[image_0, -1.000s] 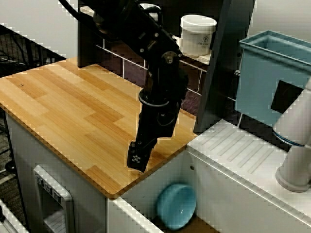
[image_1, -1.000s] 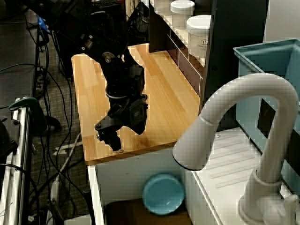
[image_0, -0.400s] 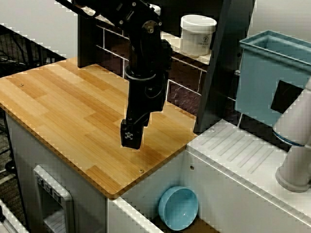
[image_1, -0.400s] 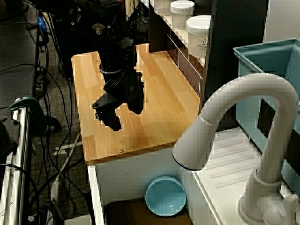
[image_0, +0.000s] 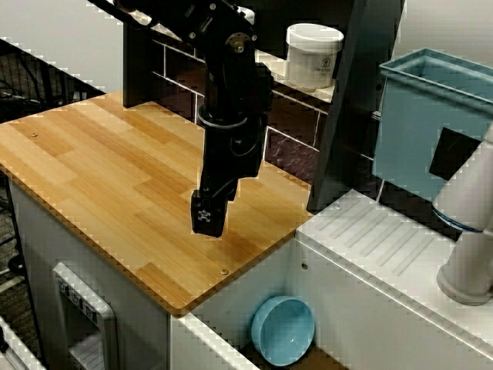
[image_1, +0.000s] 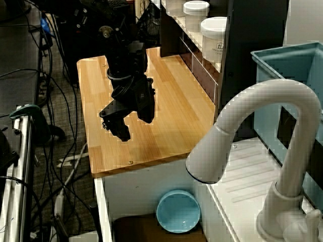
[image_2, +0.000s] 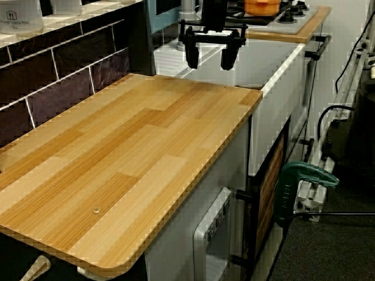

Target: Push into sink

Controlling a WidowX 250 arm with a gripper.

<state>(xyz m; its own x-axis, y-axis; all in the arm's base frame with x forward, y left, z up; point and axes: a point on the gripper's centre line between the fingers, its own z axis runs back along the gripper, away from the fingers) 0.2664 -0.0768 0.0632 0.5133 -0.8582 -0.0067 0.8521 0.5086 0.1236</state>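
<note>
I am hovering my pincer (image_2: 207,57) wide open and empty above the counter (image_0: 115,177) | back from its right edge since a second ago | bowl (image_0: 283,328) is already lying in the sink (image_0: 308,293) | task looks done

Teal bin (image_0: 431,123) (faucet (image_1: 262,151) nearby).

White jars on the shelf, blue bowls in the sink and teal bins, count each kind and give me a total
White jars: 3
Blue bowls: 1, in the sink
Teal bins: 1
Total: 5
</note>
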